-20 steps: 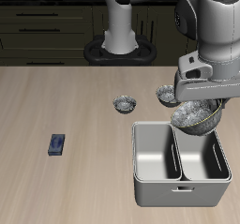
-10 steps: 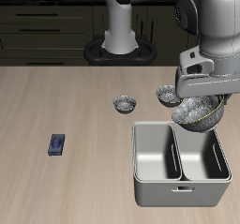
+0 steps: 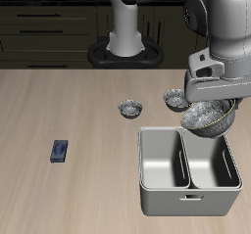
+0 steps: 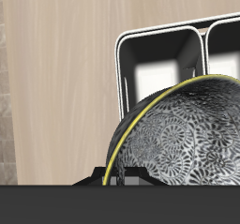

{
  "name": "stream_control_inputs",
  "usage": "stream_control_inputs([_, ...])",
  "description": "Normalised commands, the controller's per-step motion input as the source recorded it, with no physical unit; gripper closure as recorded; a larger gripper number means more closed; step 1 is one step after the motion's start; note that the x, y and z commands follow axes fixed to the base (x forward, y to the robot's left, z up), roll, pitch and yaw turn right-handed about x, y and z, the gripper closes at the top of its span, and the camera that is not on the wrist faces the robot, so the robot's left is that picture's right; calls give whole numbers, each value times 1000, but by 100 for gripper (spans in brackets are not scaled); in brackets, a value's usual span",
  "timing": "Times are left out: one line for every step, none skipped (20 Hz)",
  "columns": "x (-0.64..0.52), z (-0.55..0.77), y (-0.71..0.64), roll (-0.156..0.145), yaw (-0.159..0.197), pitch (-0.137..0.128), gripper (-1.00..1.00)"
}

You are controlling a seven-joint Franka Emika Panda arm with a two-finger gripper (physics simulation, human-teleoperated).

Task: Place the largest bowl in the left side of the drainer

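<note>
The claw [image 3: 208, 109] pinches the largest bowl [image 3: 206, 118] by its rim, tilted, up in the air over the back edge of the drainer [image 3: 188, 171], above its left side. Bowl looks hard, light & prob slippery, so the thin rim is the best spot to hold.

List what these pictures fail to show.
- Gripper fingers: hidden behind the largest bowl in the exterior view, mostly out of the wrist view.
- Drainer: its back rim is covered by the bowl; the wrist view cuts it off.
- Small blue thing on the table: too small to identify.
</note>
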Motion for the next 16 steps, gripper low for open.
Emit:
stream_control_inputs([65,3,-8,-1,0,-4,100])
stream_control_inputs([-8,-34,1,6,-9,3,100])
stream_control_inputs([52,-33,46,20,5,3,100])
stream_control_inputs([38,-10,3,-7,-23,10,100])
stream_control_inputs([9,-53,6,-3,-5,12,100])
stream_control_inputs([-30,-58,78,39,25,-3,100])
stream_control_inputs([7,-70,2,-13,-18,14,100])
stream_control_inputs([38,-101,25,2,-6,11,100])
stream_control_inputs([31,-73,-11,-3,-6,14,100])
stream_control_inputs([122,-168,-123,-28,4,38,100])
stream_control_inputs([51,-81,-41,-25,-7,6,100])
stream_control_inputs([25,-95,-29,11,1,23,100])
stream_control_inputs([-4,-17,-2,3,2,-1,100])
stream_control_inputs([7,-142,-74,-18,-5,17,100])
stream_control_inputs([83,-38,-74,-11,-36,14,100])
stream_control_inputs([26,-31,32,17,39,-12,100])
